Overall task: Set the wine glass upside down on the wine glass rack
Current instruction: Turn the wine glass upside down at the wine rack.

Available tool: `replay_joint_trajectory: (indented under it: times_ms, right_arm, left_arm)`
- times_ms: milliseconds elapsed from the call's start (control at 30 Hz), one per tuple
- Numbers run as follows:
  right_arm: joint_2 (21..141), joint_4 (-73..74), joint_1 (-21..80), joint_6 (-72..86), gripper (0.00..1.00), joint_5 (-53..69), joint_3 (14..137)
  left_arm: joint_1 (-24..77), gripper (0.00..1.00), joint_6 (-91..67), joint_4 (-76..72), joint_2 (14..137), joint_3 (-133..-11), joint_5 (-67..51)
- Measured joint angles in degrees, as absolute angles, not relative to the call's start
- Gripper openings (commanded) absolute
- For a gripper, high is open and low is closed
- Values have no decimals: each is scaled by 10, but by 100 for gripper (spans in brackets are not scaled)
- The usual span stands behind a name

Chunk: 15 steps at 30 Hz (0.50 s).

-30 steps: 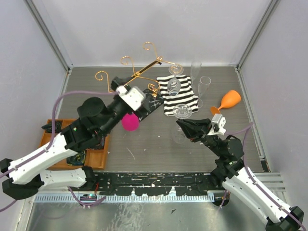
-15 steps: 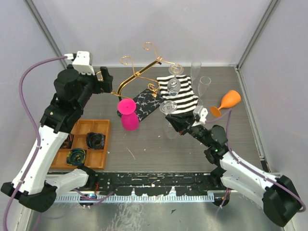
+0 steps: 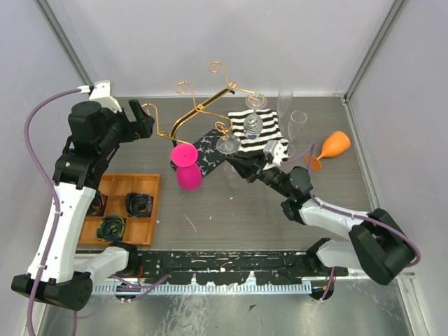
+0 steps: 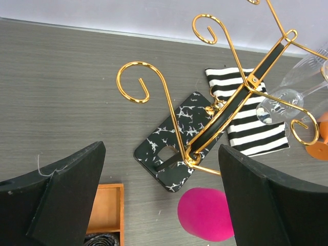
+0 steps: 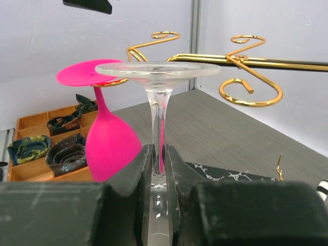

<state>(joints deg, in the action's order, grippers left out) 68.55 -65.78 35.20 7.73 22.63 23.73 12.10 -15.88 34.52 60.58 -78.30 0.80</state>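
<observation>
I'm clenching my right gripper [image 5: 158, 169] on the stem of the clear wine glass [image 5: 158, 69]. The glass is already flipped: foot up, bowl down below the fingers, long axis upright. In the top view it's hanging mid-frame, just right of the wine glass rack [image 3: 199, 108] and over the right end of the rack's black marbled base [image 3: 210, 155].

In the right wrist view the gold rail is running across the upper right of the frame, at about foot height, with a scroll hook just under it. So the rack lies ahead and to the right of the glass, near but not touching. A pink glass [image 5: 110, 143] is sitting inverted just behind, left of the stem.

My left gripper [image 3: 143, 119] is spread wide and empty in the upper left of the top view, well apart. The right arm is nearer, so I'm judging this move is its job: foot probably needs raising over the rail, then the stem slid in sideways.
</observation>
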Motion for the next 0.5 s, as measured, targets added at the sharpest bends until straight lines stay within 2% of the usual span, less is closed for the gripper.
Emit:
replay_joint_trajectory:
  times_ms: [500]
  right_arm:
    - [917, -839, 360, 119, 1, 226, 343]
  left_arm:
    - [120, 98, -144, 310, 583, -718, -5]
